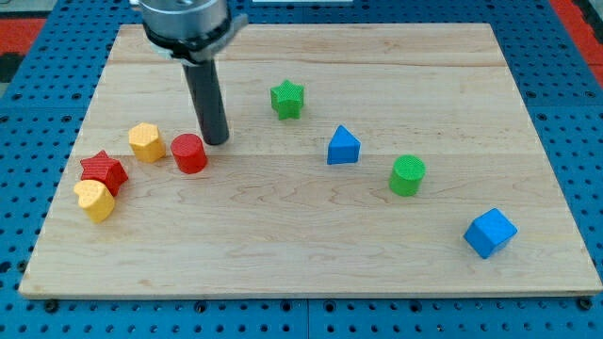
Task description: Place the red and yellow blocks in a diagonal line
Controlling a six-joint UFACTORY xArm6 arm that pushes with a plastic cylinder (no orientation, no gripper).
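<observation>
My tip (218, 140) rests on the wooden board just to the upper right of the red cylinder (189, 153), very close to it or touching. A yellow hexagonal block (146, 142) sits left of the red cylinder. A red star (104, 171) lies further down-left, with a yellow heart-shaped block (95, 200) touching its lower left side. These four blocks form a rough slanted row at the view's left.
A green star (287, 99) sits at the upper middle. A blue triangular block (343, 146), a green cylinder (408, 175) and a blue cube (490, 233) trail toward the lower right. The board's left edge (58, 202) is near the yellow heart.
</observation>
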